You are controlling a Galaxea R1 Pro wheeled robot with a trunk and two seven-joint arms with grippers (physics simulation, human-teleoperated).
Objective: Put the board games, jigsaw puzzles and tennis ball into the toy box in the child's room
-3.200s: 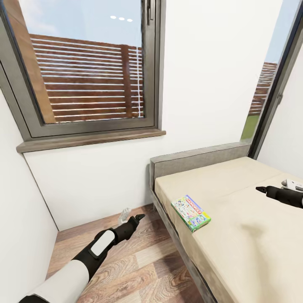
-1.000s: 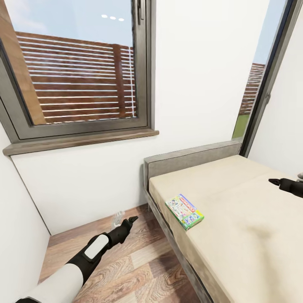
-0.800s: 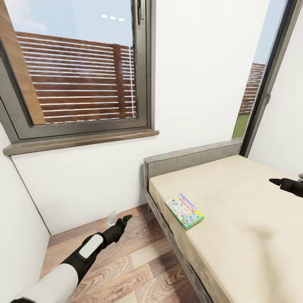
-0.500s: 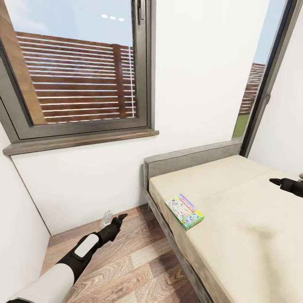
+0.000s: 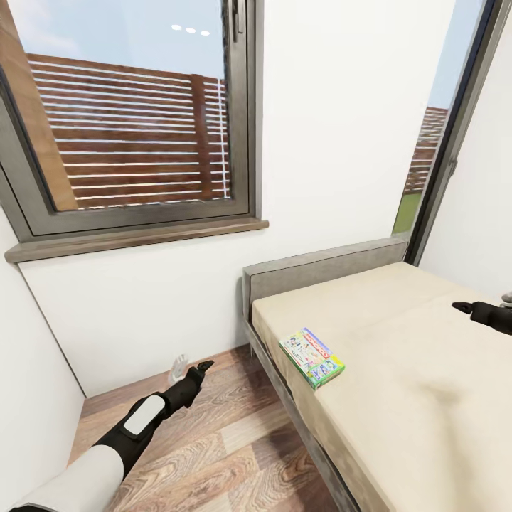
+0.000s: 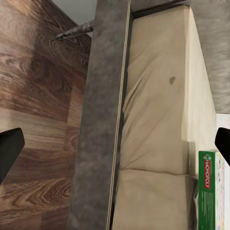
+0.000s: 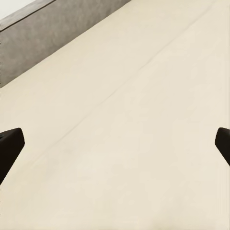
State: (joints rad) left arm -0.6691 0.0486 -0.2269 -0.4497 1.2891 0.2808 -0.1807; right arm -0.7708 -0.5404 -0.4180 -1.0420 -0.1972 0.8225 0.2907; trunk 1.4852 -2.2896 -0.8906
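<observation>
There's the board game (image 5: 311,357), lying flat on the bed (image 5: 398,370) close to its near-left edge, not far from the grey headboard (image 5: 323,269). In the left wrist view the same box (image 6: 211,189) shows its green side, and the word MONOPOLY reads clearly down it. The rest of the lid's print is too small to make out.

Out from the box now: a plain beige mattress, faintly creased, on a grey frame. Beside it runs a wood-plank floor (image 5: 213,455), then a white wall with a big grey-framed window (image 5: 135,121) and a brown sill; slatted fencing shows outside. A second tall window (image 5: 448,135) stands past the head of the bed.

The left gripper (image 5: 190,371) hangs low over the floor, well apart from the game, and its dark fingers (image 6: 8,151) stand wide apart at both edges of its wrist view, nothing between them. The right gripper (image 5: 462,308) hovers over the far side of the mattress, fingers (image 7: 9,143) likewise spread, empty.

Against three seconds ago, the whole head picture has slid a little, so that's the camera moving. In the last second the left arm has edged slightly leftward, away from the bed frame, while the right gripper has barely stirred. The game sits where it was.
</observation>
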